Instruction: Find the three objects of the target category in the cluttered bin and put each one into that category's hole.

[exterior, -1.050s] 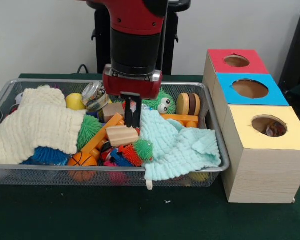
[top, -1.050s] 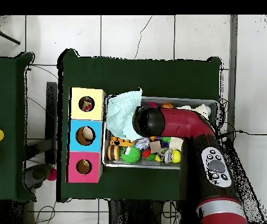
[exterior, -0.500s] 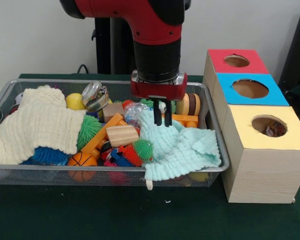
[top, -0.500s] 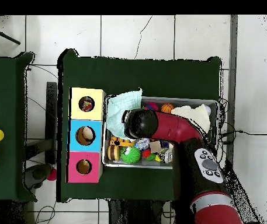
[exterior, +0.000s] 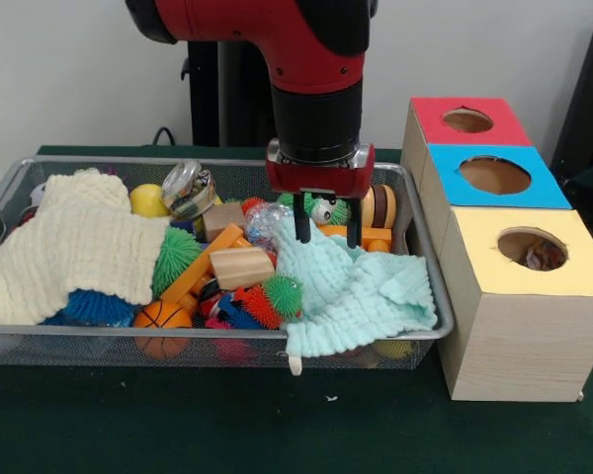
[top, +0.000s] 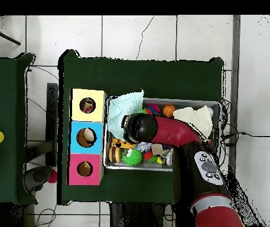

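**Spread gripper hangs over the mint cloth in the bin**

The gripper (exterior: 326, 226) points straight down with its two fingers (exterior: 300, 226) spread apart, holding nothing, their tips just at the upper edge of the mint cloth (exterior: 361, 291). Right behind the fingers sits a green fuzzy toy with googly eyes (exterior: 323, 209); beside it, toward the boxes, stands a round wooden piece (exterior: 373, 205) above an orange block (exterior: 361, 236). On the other side of the fingers lies a crinkled clear wrapper (exterior: 264, 221), then a wooden block (exterior: 241, 268) and an orange stick (exterior: 200, 264).

Below the gripper, nearer the front rim of the wire bin (exterior: 208, 339), lie spiky balls in red and green (exterior: 274, 296) and a small basketball (exterior: 162, 316). A cream knit cloth (exterior: 74, 247) fills the bin's far end (well apart from the gripper).

The mint cloth drapes over the front rim. Just beside the bin stand the red box (exterior: 465, 121), blue box (exterior: 494, 177) and yellow box (exterior: 526, 252), each with a hole on top; something small shows inside the yellow one.
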